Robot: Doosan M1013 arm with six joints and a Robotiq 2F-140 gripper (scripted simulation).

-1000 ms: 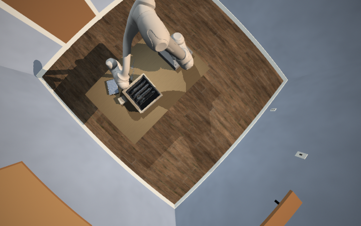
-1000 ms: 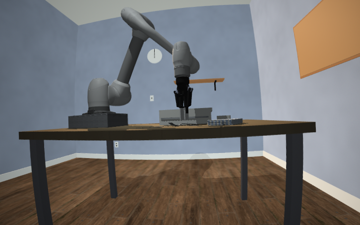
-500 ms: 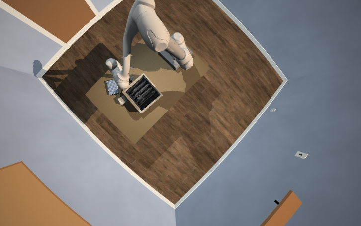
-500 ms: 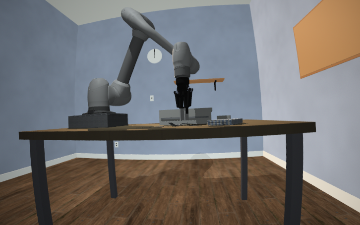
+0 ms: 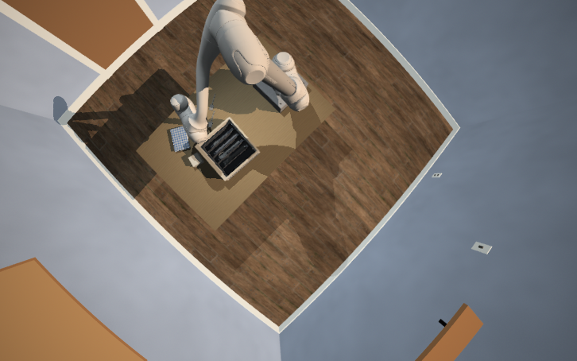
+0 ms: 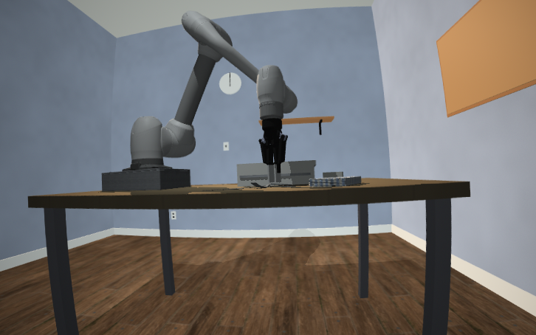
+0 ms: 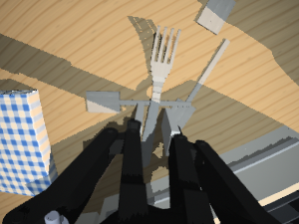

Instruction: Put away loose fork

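The loose fork [image 7: 158, 74] is light grey, with its tines toward the top of the wrist view and its handle running down between the fingers. Its neck crosses a thin grey bar. My gripper [image 7: 152, 115] [image 6: 273, 181] is slightly open, with a narrow gap and one fingertip on each side of the handle, low at the table top. Whether a finger touches the handle cannot be told. The tray [image 5: 242, 165] [image 6: 299, 170] stands beside the gripper. Its dark slots hold several long utensils in the top view; which ones are forks is too small to tell.
A utensil with a flat grey end [image 7: 103, 102] lies across under the fork. Another with a thin handle [image 7: 211, 66] slants right of it. A blue checked block [image 7: 19, 138] [image 5: 180, 138] [image 6: 334, 182] lies left. A small pale block [image 7: 215, 16] [image 5: 194, 160] is near the tray.
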